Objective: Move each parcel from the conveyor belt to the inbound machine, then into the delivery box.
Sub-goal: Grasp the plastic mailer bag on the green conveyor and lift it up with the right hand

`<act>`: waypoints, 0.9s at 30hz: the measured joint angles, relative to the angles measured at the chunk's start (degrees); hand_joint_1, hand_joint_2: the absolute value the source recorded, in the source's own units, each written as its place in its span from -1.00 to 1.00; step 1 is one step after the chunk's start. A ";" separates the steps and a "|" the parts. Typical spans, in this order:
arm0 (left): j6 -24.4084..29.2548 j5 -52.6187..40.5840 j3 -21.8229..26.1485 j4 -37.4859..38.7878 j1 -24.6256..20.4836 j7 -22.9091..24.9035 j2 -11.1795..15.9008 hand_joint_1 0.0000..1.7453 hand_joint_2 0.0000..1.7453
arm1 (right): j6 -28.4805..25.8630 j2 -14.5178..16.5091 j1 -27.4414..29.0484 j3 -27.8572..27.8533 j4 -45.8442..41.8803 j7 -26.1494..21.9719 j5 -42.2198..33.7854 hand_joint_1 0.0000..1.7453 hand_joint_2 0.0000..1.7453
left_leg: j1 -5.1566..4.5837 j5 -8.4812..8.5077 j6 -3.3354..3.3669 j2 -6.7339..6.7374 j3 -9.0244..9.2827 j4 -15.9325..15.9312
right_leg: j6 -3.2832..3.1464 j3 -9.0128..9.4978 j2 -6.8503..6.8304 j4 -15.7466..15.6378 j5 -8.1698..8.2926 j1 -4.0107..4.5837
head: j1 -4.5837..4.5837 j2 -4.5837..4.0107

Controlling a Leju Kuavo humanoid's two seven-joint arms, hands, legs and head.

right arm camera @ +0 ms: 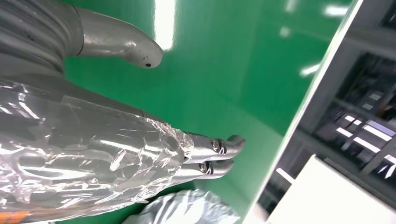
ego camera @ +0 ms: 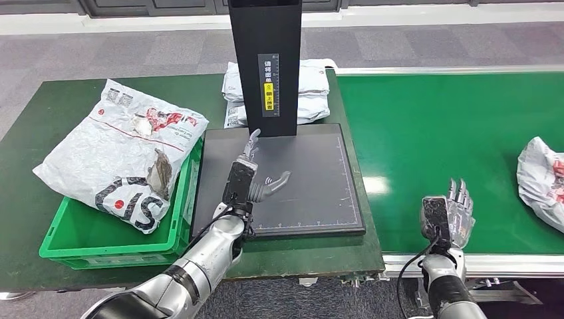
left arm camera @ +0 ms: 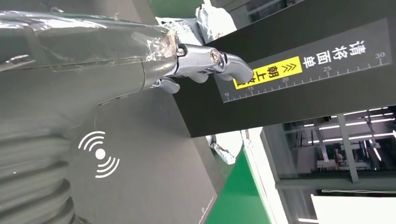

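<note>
A large white crumpled parcel [ego camera: 123, 156] lies across the green delivery box [ego camera: 73, 242] at the left. Over the bare black scanner plate [ego camera: 306, 179] of the inbound machine hovers my left hand [ego camera: 256, 169], open, fingers spread and holding nothing. In the left wrist view its fingers [left arm camera: 205, 63] reach toward the machine's black post [left arm camera: 299, 70]. My right hand [ego camera: 455, 209] is open above the near edge of the green conveyor belt [ego camera: 439, 126], empty. Another white parcel [ego camera: 542, 179] lies on the belt at the far right, and the same parcel [right arm camera: 182, 210] shows in the right wrist view.
The machine's black post [ego camera: 266, 63] rises at the back of the plate. Behind it lie stacked white parcels [ego camera: 309, 93]. The dark green table [ego camera: 40, 113] carries the box and the machine. A metal rail [ego camera: 479, 262] edges the belt's near side.
</note>
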 joint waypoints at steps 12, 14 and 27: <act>-1.74 1.46 2.52 0.06 -0.37 1.84 0.02 -1.00 1.00 | 1.27 0.10 0.02 -0.32 0.03 -1.73 0.47 -1.00 1.00 | 0.00 0.01 0.00 -0.01 -0.01 0.00 | 0.00 0.00 -0.02 0.00 0.00 0.00 | 0.00 0.00; -1.67 1.23 2.60 0.07 -0.42 1.82 0.02 -1.00 1.00 | 0.45 0.04 0.19 -0.32 0.04 -2.41 0.21 -1.00 1.00 | 0.00 0.00 0.00 -0.01 -0.01 0.00 | 0.00 0.00 -0.01 0.00 0.00 0.00 | 0.00 0.00; -0.87 0.05 2.80 0.19 -1.93 4.57 0.56 -1.00 1.00 | -2.88 -1.19 3.72 -0.32 -4.05 -3.30 -3.63 -1.00 1.00 | 0.00 -0.01 0.02 -0.03 -0.02 0.00 | 0.02 -0.01 -0.03 0.00 -0.01 0.00 | 0.00 0.00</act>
